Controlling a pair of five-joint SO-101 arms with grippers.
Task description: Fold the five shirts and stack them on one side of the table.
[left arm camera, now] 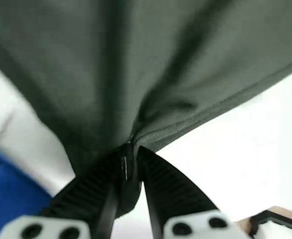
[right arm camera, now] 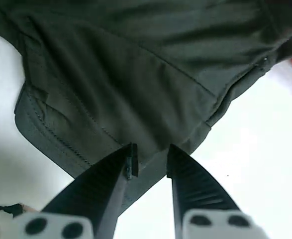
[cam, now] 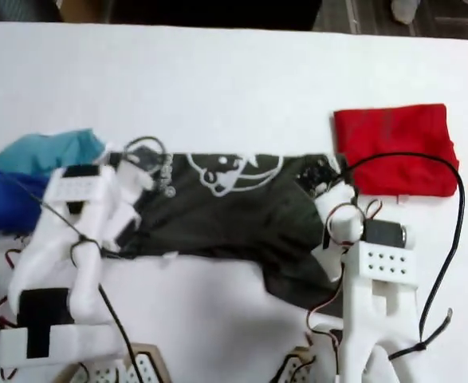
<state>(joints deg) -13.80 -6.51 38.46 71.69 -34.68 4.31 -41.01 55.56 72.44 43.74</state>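
The left gripper [left arm camera: 131, 162] had its fingers almost closed, pinching a bunched fold of the dark shirt [left arm camera: 150, 64] between them. The right gripper [right arm camera: 149, 160] was slightly parted, with the shirt's hem lying flat between its fingers on the table [right arm camera: 255, 164].

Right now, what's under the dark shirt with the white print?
White table shows along the edges of the dark white-printed shirt; what lies beneath its cloth is covered, so I cannot tell.
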